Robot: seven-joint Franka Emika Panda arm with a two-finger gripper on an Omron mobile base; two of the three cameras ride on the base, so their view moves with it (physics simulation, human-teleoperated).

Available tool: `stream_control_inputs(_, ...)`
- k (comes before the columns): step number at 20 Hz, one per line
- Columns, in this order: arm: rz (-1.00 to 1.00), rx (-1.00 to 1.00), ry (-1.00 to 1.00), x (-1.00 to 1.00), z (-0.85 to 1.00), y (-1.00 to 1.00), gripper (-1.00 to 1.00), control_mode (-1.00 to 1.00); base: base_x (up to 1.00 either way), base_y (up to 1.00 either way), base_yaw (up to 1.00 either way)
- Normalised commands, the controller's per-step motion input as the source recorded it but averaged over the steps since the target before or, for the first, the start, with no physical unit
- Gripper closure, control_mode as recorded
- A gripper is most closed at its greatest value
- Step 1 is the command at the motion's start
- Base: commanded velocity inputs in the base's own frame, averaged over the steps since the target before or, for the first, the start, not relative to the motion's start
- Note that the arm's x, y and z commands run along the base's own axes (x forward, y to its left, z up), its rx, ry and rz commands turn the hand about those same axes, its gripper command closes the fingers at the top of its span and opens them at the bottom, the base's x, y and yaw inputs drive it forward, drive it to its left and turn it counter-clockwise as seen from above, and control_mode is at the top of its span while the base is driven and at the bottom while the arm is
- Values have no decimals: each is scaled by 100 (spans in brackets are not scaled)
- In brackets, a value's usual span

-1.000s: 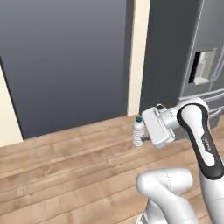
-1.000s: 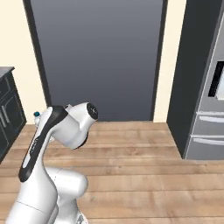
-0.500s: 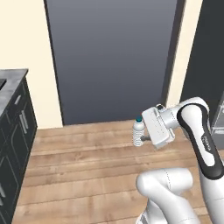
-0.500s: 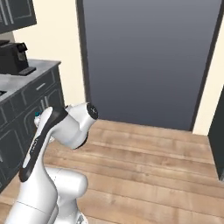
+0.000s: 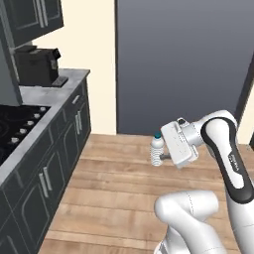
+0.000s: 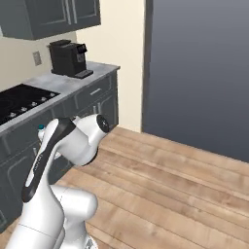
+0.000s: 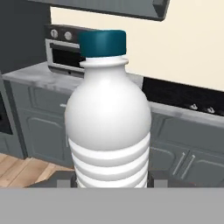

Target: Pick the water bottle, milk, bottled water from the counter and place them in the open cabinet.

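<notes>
The bottled water (image 7: 108, 131) is a whitish ribbed plastic bottle with a blue-green cap. It stands upright close in front of the hand camera. My gripper (image 7: 111, 179) is shut on its lower body, one dark fingertip on either side. From the left base view the bottled water (image 5: 157, 150) hangs above the wooden floor, held in the gripper (image 5: 162, 157) at the end of the bent arm. From the right base view, just its cap (image 6: 41, 129) and white upper part peek out behind the arm. The water bottle, the milk and the open cabinet are out of view.
A grey worktop (image 5: 47, 92) over dark base cabinets (image 5: 59, 163) runs along the left. It carries a black coffee machine (image 5: 37, 64) and a black cooktop (image 5: 15, 124). A toaster oven (image 7: 65, 46) stands beyond the bottle. A tall dark panel (image 5: 183, 64) fills the far wall.
The whole picture has slid to the right, so the camera has turned left. The worktop, coffee machine and cooktop have come into view. The bottle sits in the gripper as before.
</notes>
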Motion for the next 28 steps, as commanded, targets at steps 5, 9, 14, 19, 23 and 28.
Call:
stream_control_inputs(5, 0, 0, 0, 0, 0, 0, 100, 100, -24, 45, 46)
stream_control_inputs(9, 0, 0, 0, 0, 0, 0, 100, 100, -25, 50, 46)
stream_control_inputs(14, 0, 0, 0, 0, 0, 0, 100, 100, -26, 56, 45)
stream_control_inputs(19, 0, 0, 0, 0, 0, 0, 100, 100, -21, 62, 46)
stream_control_inputs(23, 0, 0, 0, 0, 0, 0, 100, 100, -2, 71, 49)
stream_control_inputs(28, 0, 0, 0, 0, 0, 0, 100, 100, 22, 35, 49)
